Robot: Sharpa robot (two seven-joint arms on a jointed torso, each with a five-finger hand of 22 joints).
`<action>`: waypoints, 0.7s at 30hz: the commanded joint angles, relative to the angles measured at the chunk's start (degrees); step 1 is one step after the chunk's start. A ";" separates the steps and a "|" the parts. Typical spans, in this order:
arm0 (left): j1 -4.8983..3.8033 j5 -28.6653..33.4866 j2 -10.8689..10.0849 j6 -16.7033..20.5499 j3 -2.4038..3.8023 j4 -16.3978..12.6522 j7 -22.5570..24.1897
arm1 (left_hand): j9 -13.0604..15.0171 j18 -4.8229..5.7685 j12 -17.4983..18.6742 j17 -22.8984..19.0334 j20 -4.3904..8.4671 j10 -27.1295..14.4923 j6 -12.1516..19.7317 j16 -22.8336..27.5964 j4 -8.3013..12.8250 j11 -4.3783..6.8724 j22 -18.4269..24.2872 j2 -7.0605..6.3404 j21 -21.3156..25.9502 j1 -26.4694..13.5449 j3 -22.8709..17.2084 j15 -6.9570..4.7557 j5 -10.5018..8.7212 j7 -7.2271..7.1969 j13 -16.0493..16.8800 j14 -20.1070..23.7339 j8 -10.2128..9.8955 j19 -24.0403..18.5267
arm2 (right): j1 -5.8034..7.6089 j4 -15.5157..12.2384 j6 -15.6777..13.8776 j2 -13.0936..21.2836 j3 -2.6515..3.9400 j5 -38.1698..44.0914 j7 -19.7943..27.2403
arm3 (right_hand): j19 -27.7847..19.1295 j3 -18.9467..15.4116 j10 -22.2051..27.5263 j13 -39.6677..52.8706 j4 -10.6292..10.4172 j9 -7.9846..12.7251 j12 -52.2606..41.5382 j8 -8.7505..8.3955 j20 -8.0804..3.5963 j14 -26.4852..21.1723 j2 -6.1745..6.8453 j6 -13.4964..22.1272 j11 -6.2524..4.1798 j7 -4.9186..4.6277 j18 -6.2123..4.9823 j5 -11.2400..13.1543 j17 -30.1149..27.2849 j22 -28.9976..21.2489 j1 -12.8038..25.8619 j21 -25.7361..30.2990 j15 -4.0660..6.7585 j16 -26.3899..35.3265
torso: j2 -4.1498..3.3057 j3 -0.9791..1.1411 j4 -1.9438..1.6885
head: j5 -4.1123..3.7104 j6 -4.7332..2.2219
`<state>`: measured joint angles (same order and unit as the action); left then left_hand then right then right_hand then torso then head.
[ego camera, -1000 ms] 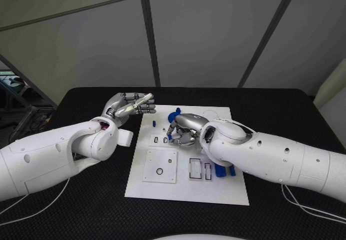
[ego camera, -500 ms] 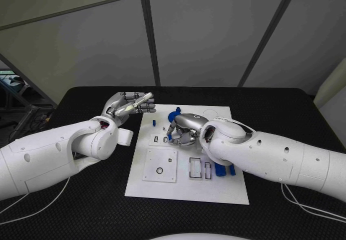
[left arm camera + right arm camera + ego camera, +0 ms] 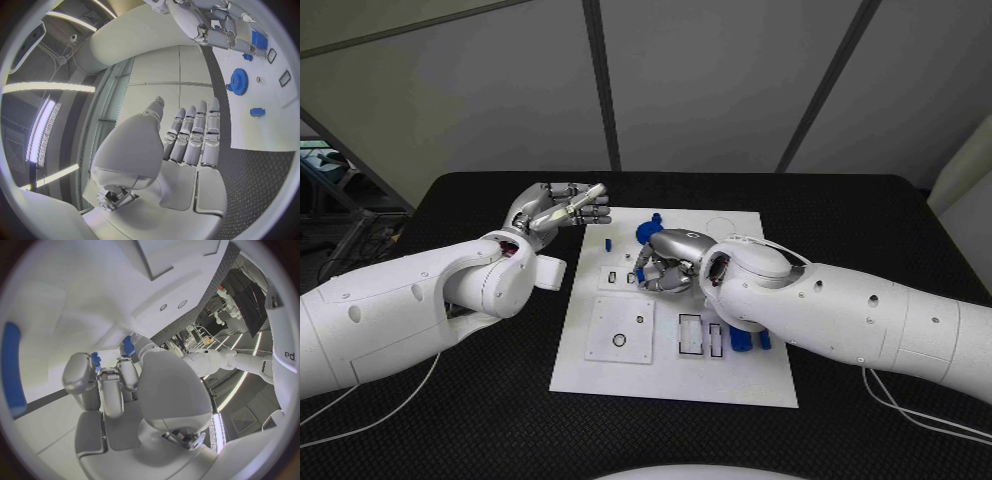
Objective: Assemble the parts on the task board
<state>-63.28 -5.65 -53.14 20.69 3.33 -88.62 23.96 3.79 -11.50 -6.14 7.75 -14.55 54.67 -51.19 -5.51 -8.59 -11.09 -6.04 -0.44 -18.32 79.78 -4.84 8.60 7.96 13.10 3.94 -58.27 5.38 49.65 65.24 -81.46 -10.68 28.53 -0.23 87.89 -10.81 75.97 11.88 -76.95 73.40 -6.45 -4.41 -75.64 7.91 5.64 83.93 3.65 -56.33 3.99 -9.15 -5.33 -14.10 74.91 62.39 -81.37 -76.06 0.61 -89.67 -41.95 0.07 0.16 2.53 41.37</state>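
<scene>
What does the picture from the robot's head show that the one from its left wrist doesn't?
The head view alone shows the whole task board, its near rectangular slots, and the left hand raised beside the board's far left corner. The left wrist view alone shows that hand's palm side, fingers straight together, holding nothing. Both show the blue gear and the right hand over the board.
</scene>
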 commanded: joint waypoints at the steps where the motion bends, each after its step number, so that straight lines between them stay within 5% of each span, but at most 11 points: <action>1: -0.10 0.01 0.09 -0.56 0.06 -0.01 0.56 | 0.00 1.03 0.17 0.08 -0.07 0.26 -0.31 0.31 0.29 -0.12 0.08 0.77 0.40 0.00 -0.01 0.03 -0.20 1.04 0.03 -0.07 -0.37 0.33 | -0.15 0.06 1.20 0.13 -0.22 0.78 -1.12 | -0.19 -0.07 0.57 -0.07 0.24 0.02 0.31 -0.43 0.14 6.02 0.26 0.59 0.09 0.04 0.04 0.26 14.91 -0.09 0.28 0.31 -0.42 -0.25 | 0.01 -0.02 0.00 | 0.11 0.02; 21: -0.10 0.01 0.17 -0.66 0.06 0.07 0.42 | 0.00 1.03 0.19 0.09 -0.07 0.26 -0.30 0.34 0.30 -0.13 0.09 0.78 0.41 -0.02 -0.01 0.03 -0.21 1.05 0.03 -0.07 -0.40 0.33 | -0.15 0.03 -0.28 0.09 -0.23 1.02 -1.35 | -0.57 -1.17 2.21 -1.36 -0.11 0.46 1.47 -2.16 0.99 6.07 2.04 4.50 1.06 -0.92 -0.07 0.94 15.09 -0.62 2.09 0.72 -1.29 -0.33 | -0.03 0.00 0.02 | -0.04 0.01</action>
<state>-63.28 -5.63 -53.03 20.66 3.33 -88.52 23.93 3.79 -11.50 -6.14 7.74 -14.55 54.67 -51.19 -5.51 -8.59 -11.08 -6.00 -0.20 -18.09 79.55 -4.83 8.60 7.96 13.10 3.94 -58.27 5.38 49.65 65.19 -81.46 -11.03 28.55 -0.31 88.49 -11.34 75.36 11.09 -75.01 72.09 -6.56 -4.03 -74.46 5.96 6.25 83.94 5.41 -52.16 5.11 -10.24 -5.32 -13.47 74.91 61.86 -79.61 -75.58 -0.22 -89.67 -41.95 0.05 0.16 2.48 41.39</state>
